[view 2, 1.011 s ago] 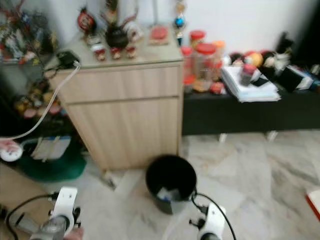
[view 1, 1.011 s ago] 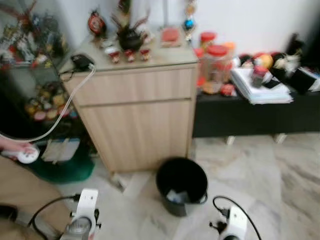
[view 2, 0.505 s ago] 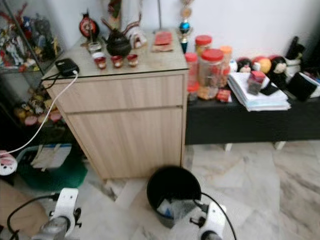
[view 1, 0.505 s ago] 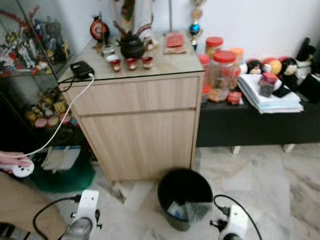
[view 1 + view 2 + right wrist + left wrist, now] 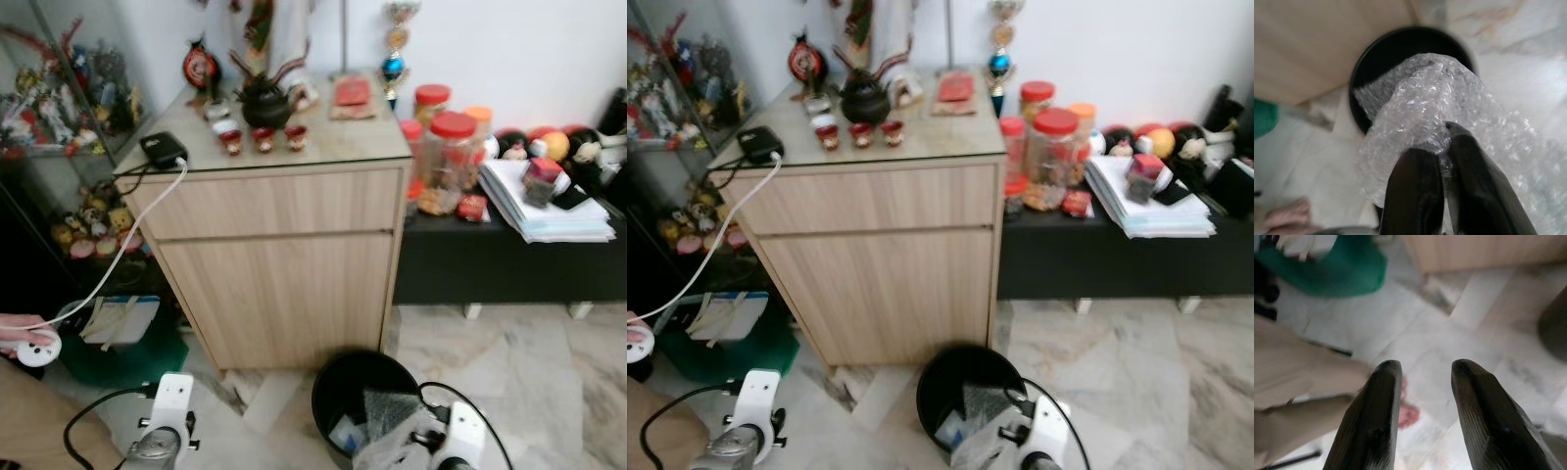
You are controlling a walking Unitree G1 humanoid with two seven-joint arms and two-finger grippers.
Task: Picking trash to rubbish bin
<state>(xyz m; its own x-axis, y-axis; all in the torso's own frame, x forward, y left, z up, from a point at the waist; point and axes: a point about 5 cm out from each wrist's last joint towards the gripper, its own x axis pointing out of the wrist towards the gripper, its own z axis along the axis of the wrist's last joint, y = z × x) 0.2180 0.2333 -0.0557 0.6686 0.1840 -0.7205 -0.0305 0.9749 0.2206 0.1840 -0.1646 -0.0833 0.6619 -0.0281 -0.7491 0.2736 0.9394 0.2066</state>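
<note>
Your right gripper (image 5: 1442, 147), clenched on the bubble wrap (image 5: 1449, 107), sits just short of the rubbish bin (image 5: 1376, 58); the opening lies directly ahead.

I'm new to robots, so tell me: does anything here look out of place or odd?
Only a little. The right gripper pinches a crumpled sheet of bubble wrap that hangs partly over the black bin's rim, not yet inside. A white cable trails off the wooden cabinet.
</note>
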